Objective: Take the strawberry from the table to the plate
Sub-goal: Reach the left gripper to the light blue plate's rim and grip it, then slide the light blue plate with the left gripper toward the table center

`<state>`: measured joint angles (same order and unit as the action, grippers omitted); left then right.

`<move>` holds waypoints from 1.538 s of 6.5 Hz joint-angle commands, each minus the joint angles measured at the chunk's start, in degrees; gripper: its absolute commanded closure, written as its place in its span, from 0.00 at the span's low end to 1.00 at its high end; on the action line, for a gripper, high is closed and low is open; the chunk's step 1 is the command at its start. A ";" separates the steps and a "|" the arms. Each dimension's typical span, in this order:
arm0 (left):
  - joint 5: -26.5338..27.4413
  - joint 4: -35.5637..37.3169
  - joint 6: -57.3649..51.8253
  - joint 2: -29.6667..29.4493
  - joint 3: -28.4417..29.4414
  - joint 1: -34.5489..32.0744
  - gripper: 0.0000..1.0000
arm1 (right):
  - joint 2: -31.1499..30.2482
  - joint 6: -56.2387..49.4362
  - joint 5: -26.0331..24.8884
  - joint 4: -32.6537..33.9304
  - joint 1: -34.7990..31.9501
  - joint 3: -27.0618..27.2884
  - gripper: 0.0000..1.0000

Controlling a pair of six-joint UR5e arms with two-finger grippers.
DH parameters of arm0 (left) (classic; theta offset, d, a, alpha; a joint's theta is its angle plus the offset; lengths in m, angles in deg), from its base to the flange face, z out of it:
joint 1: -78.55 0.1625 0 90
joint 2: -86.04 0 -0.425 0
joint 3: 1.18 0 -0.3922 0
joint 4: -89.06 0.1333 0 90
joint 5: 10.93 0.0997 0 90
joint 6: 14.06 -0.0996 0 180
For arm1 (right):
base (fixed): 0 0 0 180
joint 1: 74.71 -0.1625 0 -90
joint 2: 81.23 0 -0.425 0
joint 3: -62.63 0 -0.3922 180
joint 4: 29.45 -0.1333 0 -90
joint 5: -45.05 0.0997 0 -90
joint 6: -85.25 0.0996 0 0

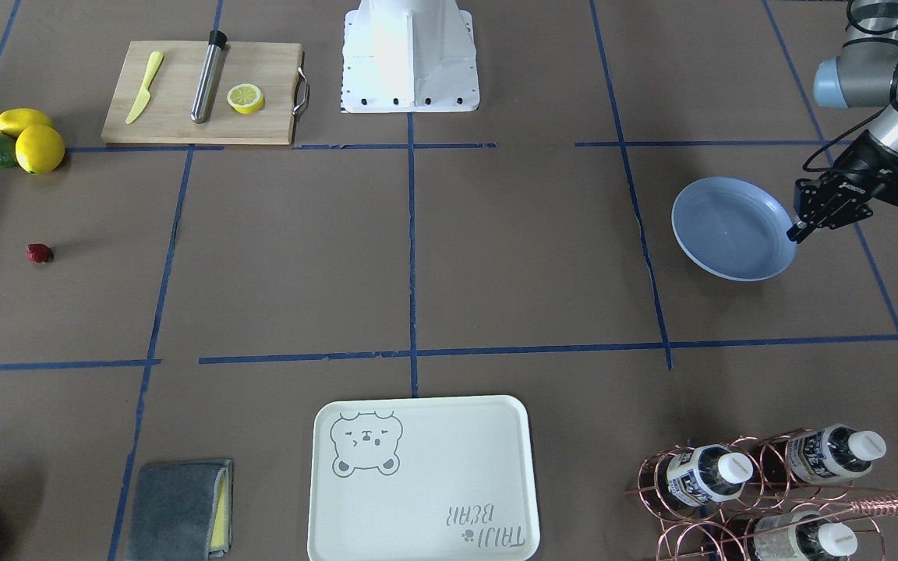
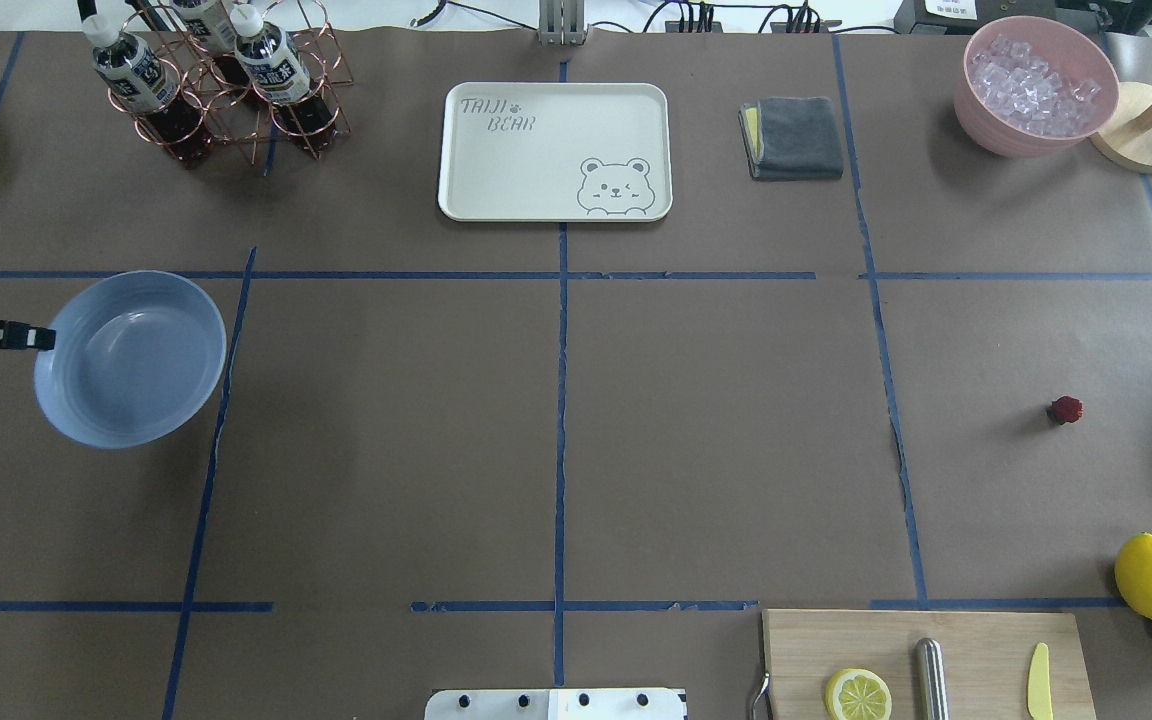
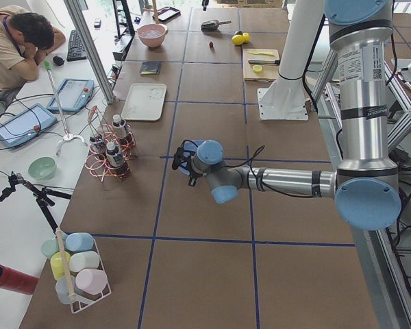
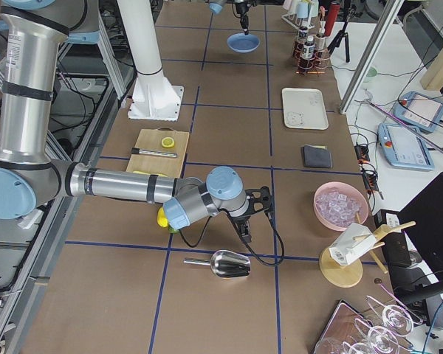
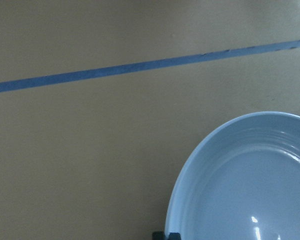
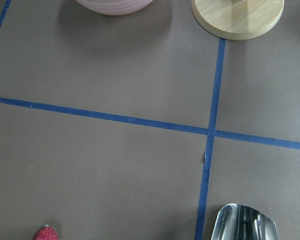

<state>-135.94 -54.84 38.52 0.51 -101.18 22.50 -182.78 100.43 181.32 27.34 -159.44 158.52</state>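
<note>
In the overhead view, the left claw (image 2: 39,339) sits at the far left, its fingers pinched together on the raised rim of the round pale blue glossy plate (image 2: 131,365). The broad brown paper-covered desk (image 2: 716,430), marked with blue tape lines, spreads rightward. Well apart, far right, the tiny dark-red strawberry (image 2: 1065,409) lies on the desk. The right claw (image 4: 245,230) shows only from the side; its fingers are apart.

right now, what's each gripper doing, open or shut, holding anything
Left gripper: shut on the rim of the plate.
Right gripper: open, holding nothing.
</note>
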 commanded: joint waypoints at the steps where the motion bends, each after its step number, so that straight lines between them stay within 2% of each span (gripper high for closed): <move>1: 6.05 14.13 12.31 -12.65 -5.48 9.59 1.00 | -0.66 0.03 0.05 -0.01 0.00 0.09 0.00; 2: 11.76 23.41 17.16 -21.87 -4.43 15.39 1.00 | -0.75 0.03 0.05 -0.01 0.00 0.00 0.00; 3: 16.25 28.11 21.82 -28.83 -2.33 21.63 1.00 | -0.76 0.03 -0.13 -0.01 0.00 -0.09 0.00; 4: 19.08 28.07 24.22 -32.64 1.26 25.17 1.00 | -0.84 -0.06 -0.21 0.07 0.00 -0.18 0.00; 7: 19.55 27.72 24.15 -33.03 4.35 27.40 1.00 | -0.84 0.03 -0.13 0.08 0.00 -0.79 0.00; 8: 21.37 26.76 24.15 -33.03 4.55 28.80 1.00 | -0.84 0.03 -0.21 0.08 0.00 -0.88 0.00; 10: 21.39 26.57 24.15 -33.82 4.46 29.51 0.98 | -0.84 0.03 -0.22 0.08 0.00 -0.88 0.00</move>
<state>-114.71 -28.18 62.67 -32.78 -96.76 51.49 -183.62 100.45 181.11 27.42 -159.44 157.65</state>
